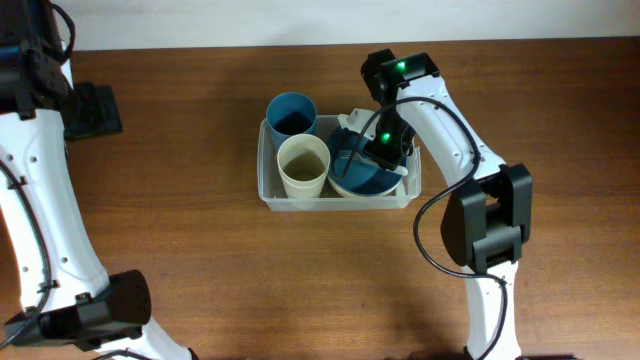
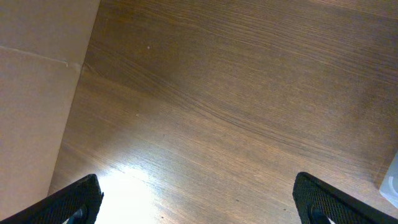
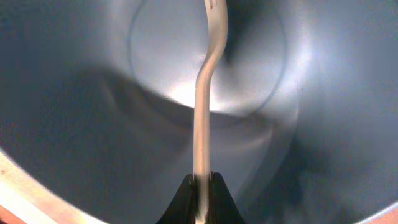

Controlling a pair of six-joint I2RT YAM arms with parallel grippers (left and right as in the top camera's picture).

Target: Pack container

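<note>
Fork [image 3: 201, 112] low in the bowl [image 3: 323, 93], not yet let go

From where I stand, the container [image 1: 338, 201] sits in the middle of the surface [image 1: 170, 160], well to the right of the left arm. It holds a blue cup [image 1: 292, 112] at the back, a cream cup [image 1: 303, 165] in front of it, and the blue bowl on the right side. The right arm reaches down into that bowl. The right fingers [image 3: 215, 198] are pinched shut on the handle of the pale fork, whose tines point away across the bowl's floor. I cannot tell whether the tines touch the bottom.

The left fingers [image 2: 78, 202] are spread wide with nothing between them, over bare wood, with only a corner of the container at the edge of their view.

My guess is that the fork is about to be released into the bowl. The risks:

- The grip is partway along the handle, so a hasty opening could let the fork tip sideways and lie across the rim instead of settling inside.
- Pushing lower with the tines on the bottom could jam the fork, shove the bowl against the cream cup, or drag the light container along the surface.
- If the fingers lift before they are fully apart, the handle could catch and the fork be flicked out.
</note>
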